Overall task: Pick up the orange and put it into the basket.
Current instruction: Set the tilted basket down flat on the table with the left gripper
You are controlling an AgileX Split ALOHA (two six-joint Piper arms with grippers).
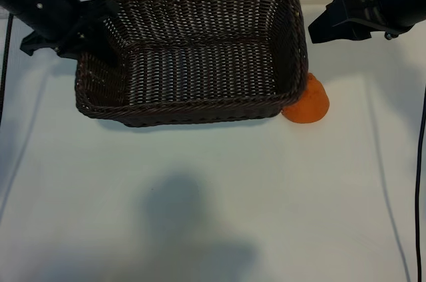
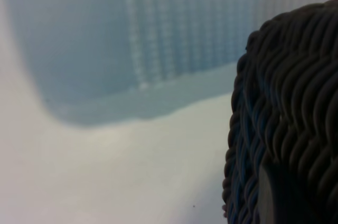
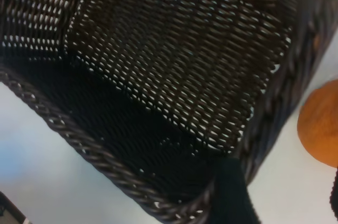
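1. The left gripper [image 1: 100,26] sits at the basket's left end, over the far-left corner of the rim; its jaws are narrowly parted, and whether they pinch the wicker cannot be told.
2. The right gripper [image 1: 326,26] hovers by the basket's far-right corner, jaws apart, holding nothing.
3. The orange [image 1: 307,102] lies on the white table [image 1: 213,215], close to the basket [image 1: 200,106] outside its near-right corner.
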